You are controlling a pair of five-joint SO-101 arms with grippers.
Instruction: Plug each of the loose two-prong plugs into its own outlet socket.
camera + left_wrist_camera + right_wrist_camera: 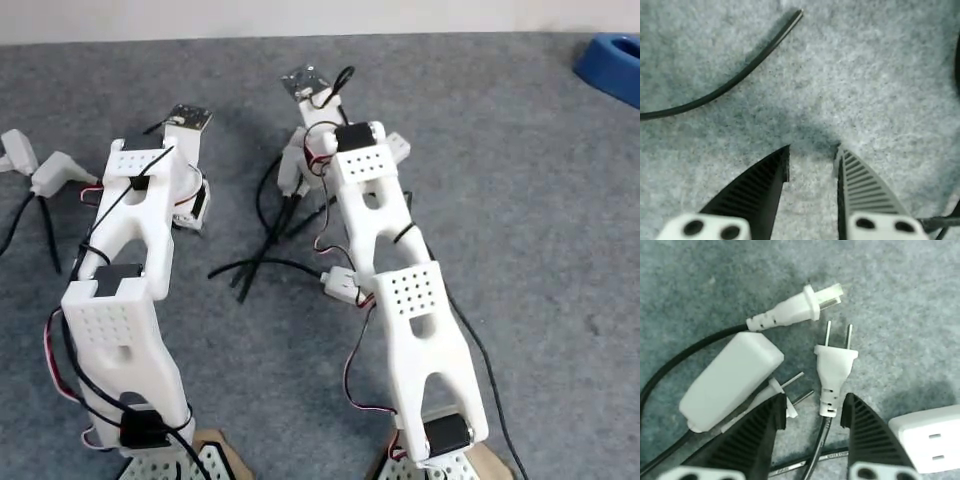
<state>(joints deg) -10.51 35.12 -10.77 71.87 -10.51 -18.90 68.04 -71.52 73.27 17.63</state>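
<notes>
Right wrist view has a white moulded plug (835, 367) lying flat on the counter (915, 315), a grey, felt-like nap. Its two thin metal prongs point away from the right tool (812, 407), and its ribbed strain-relief tail and black cord run back between the tool's fingers. That tool is part open and holds nothing. Its black, ridged, wedge-shaped fingers (765, 435) stand on either side of the plug's tail, and neither clearly touches it.

Just beyond lies a flat-prong plug (795, 310), also white, with a ribbed neck and a black cord. Beside the first plug sits a smooth white box (730, 380) with rounded corners. A third plug (785, 390) pokes two round pins out from under the box's edge. On the other side of the tool is a white socket (930, 437), blocky and glossy, with two narrow slots showing.

Left wrist view shows the left tool (811, 152) also parted and empty, its ridged fingertips close above bare felt. A black cable (735, 80) curves past, well apart, and ends in a cut tip.

High view shows two more white corded pieces near the counter's left edge, and a rounded blue rim (612, 62) at the far right corner.
</notes>
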